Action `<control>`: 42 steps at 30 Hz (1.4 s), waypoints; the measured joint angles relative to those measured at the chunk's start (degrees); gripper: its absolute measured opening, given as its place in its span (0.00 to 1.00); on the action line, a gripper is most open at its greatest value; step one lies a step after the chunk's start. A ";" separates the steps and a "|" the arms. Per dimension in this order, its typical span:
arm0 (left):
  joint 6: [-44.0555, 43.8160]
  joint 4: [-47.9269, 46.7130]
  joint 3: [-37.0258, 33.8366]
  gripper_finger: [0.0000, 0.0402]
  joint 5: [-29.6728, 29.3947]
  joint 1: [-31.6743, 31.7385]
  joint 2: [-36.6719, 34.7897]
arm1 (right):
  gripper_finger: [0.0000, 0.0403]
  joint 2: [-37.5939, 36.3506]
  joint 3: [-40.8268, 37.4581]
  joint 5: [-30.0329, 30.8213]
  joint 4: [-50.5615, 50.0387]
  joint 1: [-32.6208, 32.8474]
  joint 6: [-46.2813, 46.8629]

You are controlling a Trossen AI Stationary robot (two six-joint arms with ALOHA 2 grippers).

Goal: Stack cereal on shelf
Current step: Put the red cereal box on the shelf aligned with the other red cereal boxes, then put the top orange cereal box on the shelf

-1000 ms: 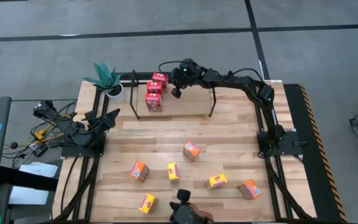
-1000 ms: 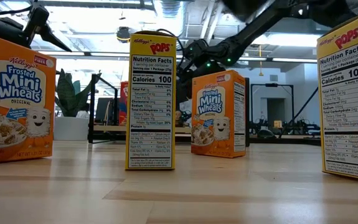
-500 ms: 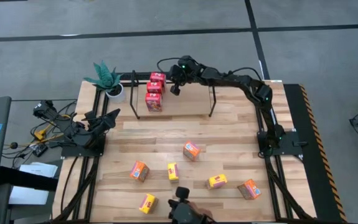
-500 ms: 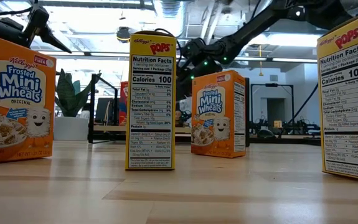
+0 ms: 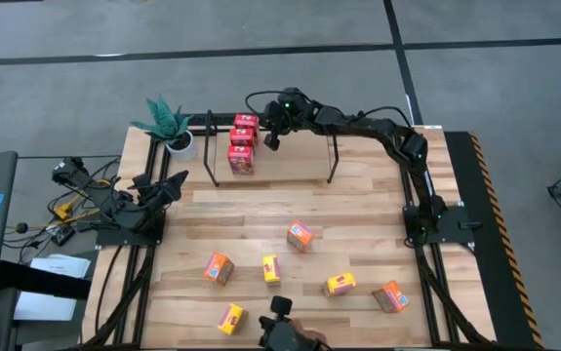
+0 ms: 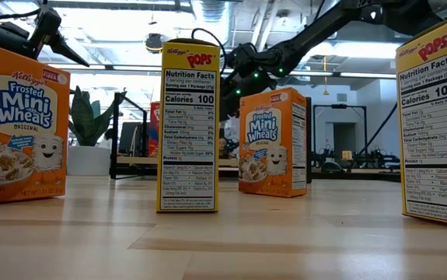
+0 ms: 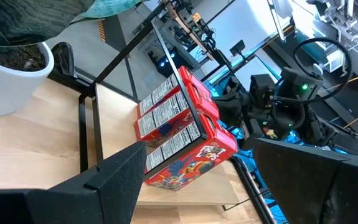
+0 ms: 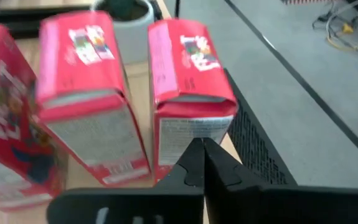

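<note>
My right end effector (image 5: 272, 139), fingers pressed together, nudges the three red boxes (image 5: 242, 143) straight on the shelf (image 5: 331, 156), upper centre; six boxes (image 5: 300, 235) wait on the counter (image 5: 358, 214); left one (image 5: 168, 184) spread, idle.

My right arm reaches from its base at the table's right edge across to the far side, elbow raised, wrist angled down. My right gripper (image 5: 272, 139) hangs there with both fingers pressed together, tips touching, nothing between them. My left arm is folded low near the table's left edge. My left gripper (image 5: 171, 182) points inward, its fingers (image 7: 113, 180) spread apart.
</note>
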 joint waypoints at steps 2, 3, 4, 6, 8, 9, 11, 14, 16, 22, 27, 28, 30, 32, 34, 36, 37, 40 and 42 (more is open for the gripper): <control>-0.04 -0.06 0.00 0.71 0.00 0.00 -0.02 | 0.03 -0.02 0.00 -0.46 1.18 0.01 0.00; -0.08 -0.08 0.00 0.71 0.00 0.00 0.00 | 0.04 -0.02 0.00 -0.78 1.41 0.03 0.02; -0.07 -0.13 0.00 0.71 0.00 0.00 0.00 | 0.05 -0.02 0.00 -1.02 1.46 0.03 0.00; -0.09 -0.25 0.00 0.71 0.00 0.00 0.00 | 0.07 -0.02 0.00 -1.05 1.96 0.01 0.00; -0.15 -0.25 0.00 0.71 0.00 0.00 -0.02 | 0.08 -0.02 0.00 -1.09 2.26 0.01 0.00; -0.21 -0.25 0.00 0.71 0.02 0.00 0.00 | 0.08 -0.02 0.00 -1.10 2.20 0.01 -0.01; -0.64 -0.25 0.00 0.71 0.00 0.00 -0.01 | 0.07 -0.02 0.00 -1.10 2.14 0.01 -0.85; -0.70 -0.27 0.00 0.71 0.00 0.00 -0.01 | 0.04 -0.02 0.00 -1.12 2.36 -0.02 -2.31; -0.78 -0.27 0.00 0.71 0.00 0.00 -0.02 | 0.02 -0.02 0.00 -1.13 2.47 -0.02 -2.47; -1.24 -0.27 0.00 0.71 0.00 0.00 0.00 | 0.07 -0.02 0.00 -1.14 2.73 -0.02 -2.51; -1.75 -0.27 0.00 0.71 0.00 0.00 0.00 | 0.08 -0.02 0.00 -1.14 3.16 -0.02 -2.90; -1.92 -0.27 0.00 0.71 0.00 0.00 -0.02 | 0.07 -0.02 0.00 -1.14 3.51 -0.02 -3.27; -1.93 -0.27 0.00 0.71 0.00 0.00 -0.02 | 0.05 -0.02 0.00 -1.14 4.49 -0.02 -4.06; -1.95 -0.26 0.00 0.71 0.01 0.00 -0.02 | 0.03 -0.02 0.00 -1.14 5.75 -0.06 -4.14; -2.15 -0.27 0.00 0.71 0.00 0.00 -0.02 | 0.03 -0.02 0.00 -1.12 6.04 -0.13 -4.07; -2.21 -0.27 0.00 0.71 0.00 0.00 0.00 | 0.03 -0.19 0.00 -1.09 5.23 -0.13 -4.05; -2.23 -0.27 0.00 0.71 0.01 0.00 -0.01 | 0.04 -0.55 -0.02 -0.95 4.47 -0.15 -4.07; -2.21 -0.27 0.00 0.71 0.00 0.00 -0.01 | 0.10 -3.00 -0.04 0.61 2.65 -0.15 -4.07; -2.26 -0.27 0.00 0.71 0.21 0.00 -0.01 | 0.13 -6.16 -0.04 0.83 -0.63 -0.15 -4.07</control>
